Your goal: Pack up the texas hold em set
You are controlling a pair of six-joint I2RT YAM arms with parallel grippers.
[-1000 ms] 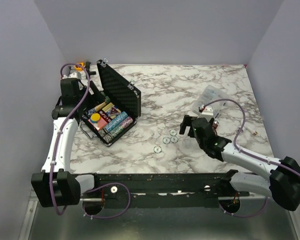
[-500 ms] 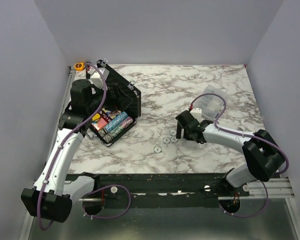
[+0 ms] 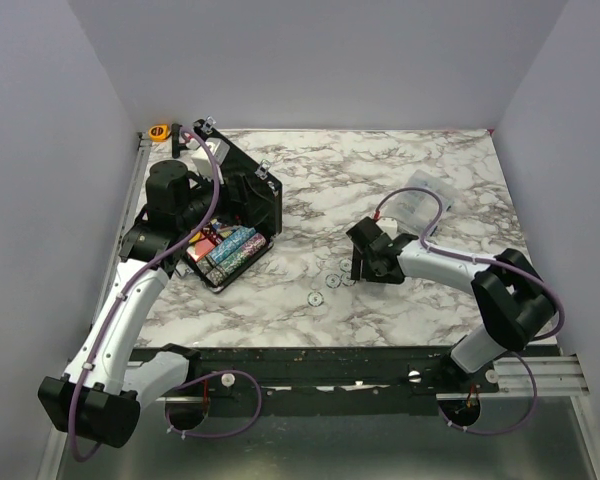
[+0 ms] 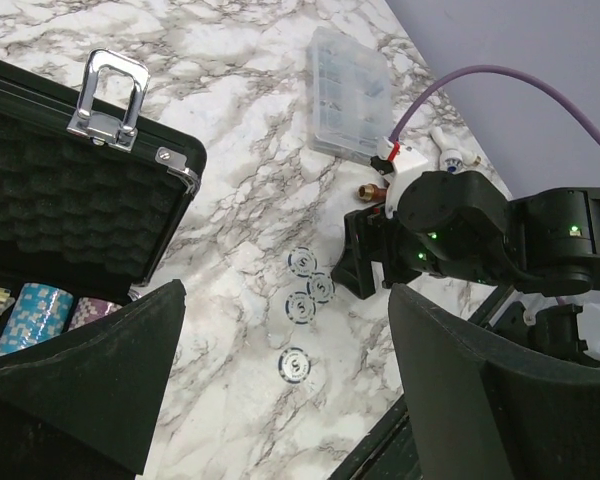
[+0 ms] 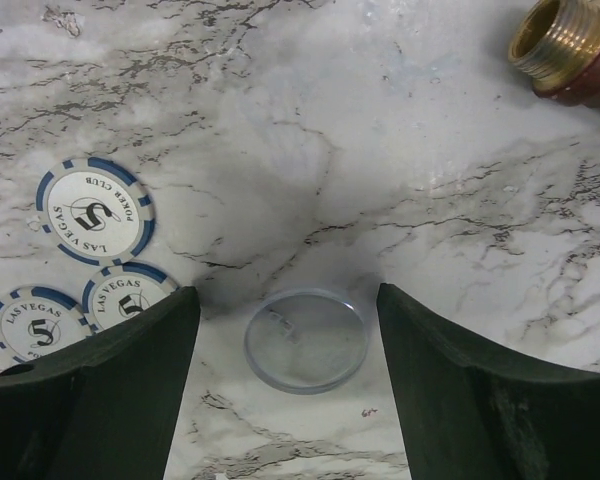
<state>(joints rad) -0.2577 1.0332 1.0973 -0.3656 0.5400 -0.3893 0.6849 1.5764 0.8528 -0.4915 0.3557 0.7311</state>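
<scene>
The black hinged case (image 3: 242, 190) stands open at the left, with rows of coloured chips (image 3: 230, 250) inside; its lined lid shows in the left wrist view (image 4: 70, 210). Several blue-and-white chips (image 3: 332, 276) lie loose on the marble, also in the left wrist view (image 4: 298, 306) and the right wrist view (image 5: 95, 210). My left gripper (image 4: 280, 400) is open and empty, held above the case (image 3: 215, 205). My right gripper (image 3: 360, 265) is open and low over the table just right of the loose chips. In the right wrist view a clear disc (image 5: 306, 340) lies flat between its fingers (image 5: 280, 390), untouched.
A clear plastic box (image 3: 422, 205) lies behind the right arm, also in the left wrist view (image 4: 350, 90). A brass fitting (image 5: 560, 40) sits near it. An orange tape roll (image 3: 159, 131) is at the back left corner. Walls close in on three sides.
My left arm has swung from the back left corner to over the open case. My right arm has moved left and down to the loose chips, over the clear disc.
</scene>
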